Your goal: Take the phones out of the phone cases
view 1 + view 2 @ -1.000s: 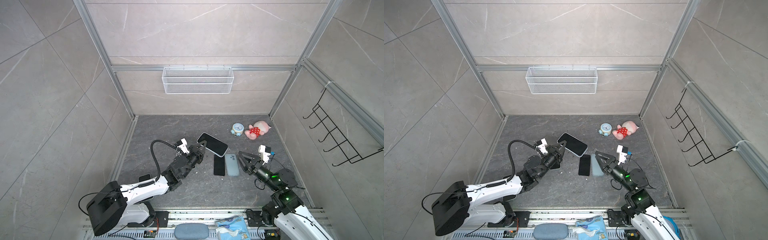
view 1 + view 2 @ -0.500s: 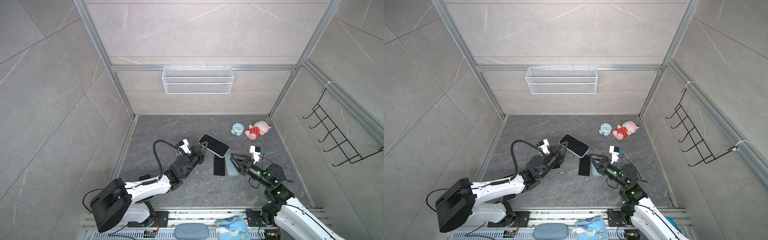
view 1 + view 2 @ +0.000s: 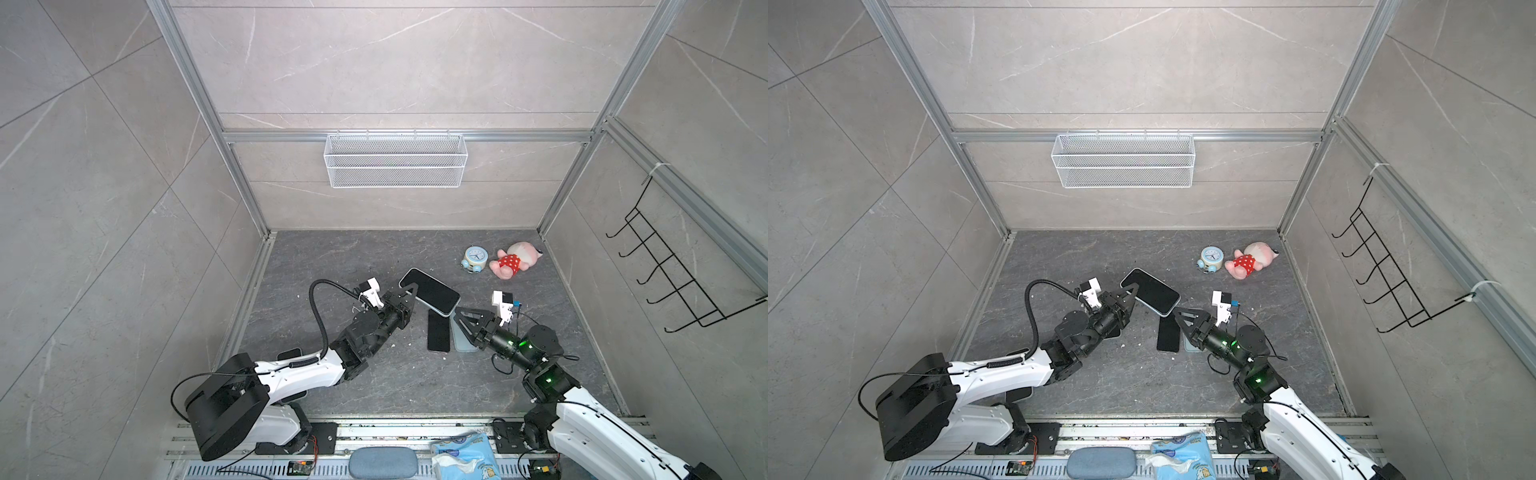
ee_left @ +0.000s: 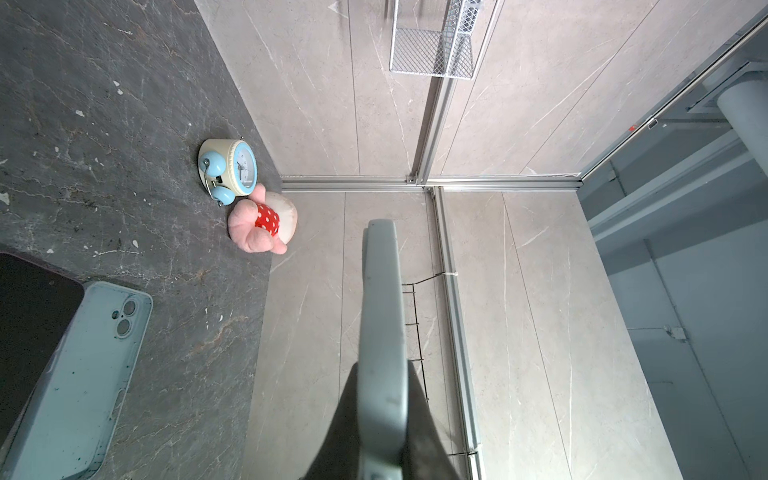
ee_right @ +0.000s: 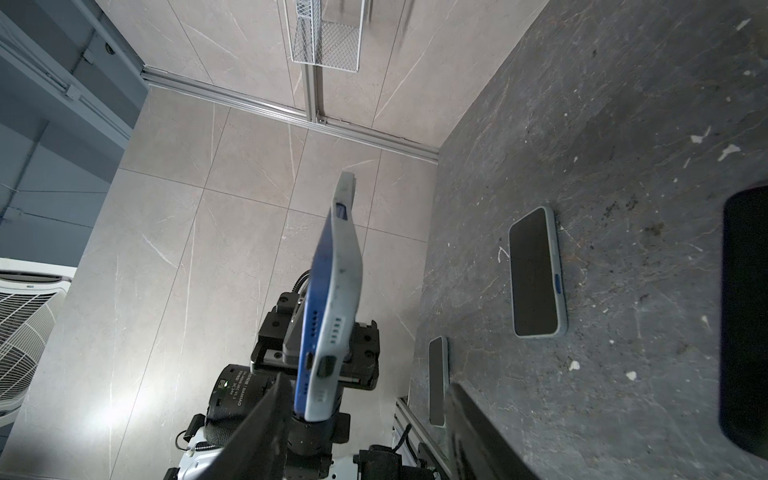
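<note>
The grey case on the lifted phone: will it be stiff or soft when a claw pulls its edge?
Probably soft: in the right wrist view the case seems to bow away from the blue phone. Its surface looks matte, so likely not slippery. Thin, so probably light.

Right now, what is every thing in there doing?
left tool: shut on the cased phone.
cased phone: off the table, screen up.
right tool: open around the phone's free end.
black phone: lying flat.
empty case: lying flat beside it.
clock: lying face up.
plush toy: lying down.
wire basket: empty.
</note>
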`<state>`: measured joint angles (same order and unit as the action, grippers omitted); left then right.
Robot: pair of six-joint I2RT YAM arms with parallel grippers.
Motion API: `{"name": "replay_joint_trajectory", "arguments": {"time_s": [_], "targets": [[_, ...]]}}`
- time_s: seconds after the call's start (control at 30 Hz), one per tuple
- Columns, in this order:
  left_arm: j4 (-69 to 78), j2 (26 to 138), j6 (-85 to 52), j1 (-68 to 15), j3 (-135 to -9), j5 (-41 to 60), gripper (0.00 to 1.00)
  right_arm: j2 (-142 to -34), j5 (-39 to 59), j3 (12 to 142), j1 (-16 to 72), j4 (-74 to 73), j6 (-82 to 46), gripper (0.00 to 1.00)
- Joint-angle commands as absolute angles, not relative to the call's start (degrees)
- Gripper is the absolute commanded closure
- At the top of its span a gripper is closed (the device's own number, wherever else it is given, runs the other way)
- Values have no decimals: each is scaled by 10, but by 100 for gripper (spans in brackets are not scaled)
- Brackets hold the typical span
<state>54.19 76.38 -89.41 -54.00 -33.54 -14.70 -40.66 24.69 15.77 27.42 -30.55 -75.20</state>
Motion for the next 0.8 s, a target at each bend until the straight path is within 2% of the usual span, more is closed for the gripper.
{"name": "replay_joint_trajectory", "arguments": {"time_s": [0.0, 0.4, 0.77], "targets": [[619, 764, -904, -541, -368, -145, 100, -414, 238, 142, 278, -336, -750, 41], [624, 765, -900, -543, -366, -147, 100, -437, 240, 131, 278, -385, -763, 41], [633, 766, -899, -543, -359, -150, 100, -411, 236, 134, 278, -357, -758, 41]]}}
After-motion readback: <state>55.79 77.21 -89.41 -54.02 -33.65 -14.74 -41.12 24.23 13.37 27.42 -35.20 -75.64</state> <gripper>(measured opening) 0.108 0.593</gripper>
